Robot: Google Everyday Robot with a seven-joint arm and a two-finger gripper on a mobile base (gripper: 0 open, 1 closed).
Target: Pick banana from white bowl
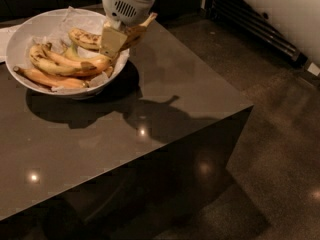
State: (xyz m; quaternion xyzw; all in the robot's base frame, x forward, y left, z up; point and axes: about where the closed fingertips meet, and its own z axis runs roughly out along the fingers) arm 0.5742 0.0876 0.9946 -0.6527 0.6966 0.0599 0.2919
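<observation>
The white bowl (22,36) stands at the table's back left, lined with crumpled white paper and holding several bananas. My gripper (121,38) hangs over the bowl's right rim, its white wrist above. Its tan fingers (112,40) are closed around the speckled yellow banana (86,38), which runs from inside the bowl through the fingers. Its pointed stem (150,19) sticks out past the rim to the right. Whether the banana is clear of the others I cannot tell. Paler bananas (55,61) and an orange-toned one (47,79) lie lower in the bowl.
The bowl sits on a dark glossy table (165,99) whose right edge and front corner drop to a brown floor (280,149). A white rounded shape shows in front of a dark grille (260,26) at the back right.
</observation>
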